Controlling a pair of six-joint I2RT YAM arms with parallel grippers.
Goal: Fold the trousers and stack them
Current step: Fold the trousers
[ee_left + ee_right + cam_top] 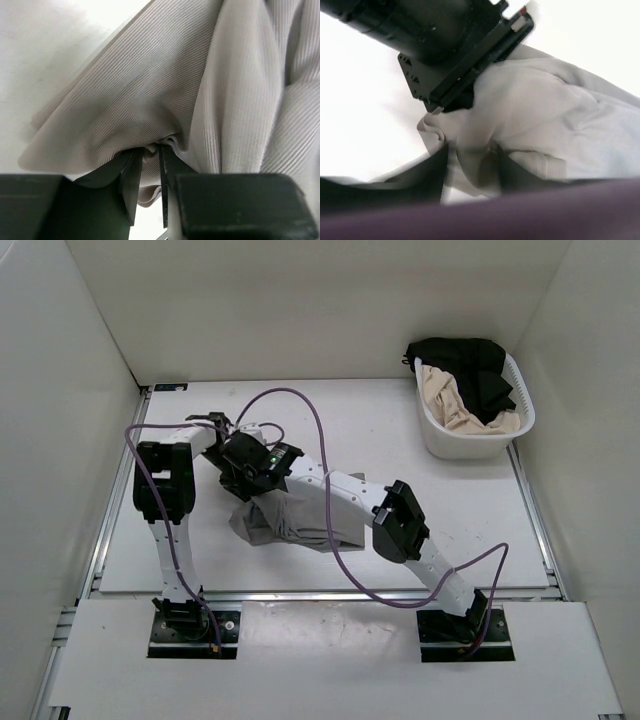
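Grey trousers (290,522) lie bunched on the white table, left of centre. Both grippers meet at the bunch's upper left edge. My left gripper (232,472) is shut on a fold of the grey ribbed cloth (150,100), with the fabric pinched between its dark fingers (131,175). My right gripper (258,480) is partly open at a fold of the same trousers (545,125), right beside the left gripper's black body (450,45). A purple cable blurs the bottom of the right wrist view.
A white laundry basket (440,435) stands at the back right, holding beige (455,400) and black (478,365) garments. White walls enclose the table on three sides. Purple cables loop above both arms.
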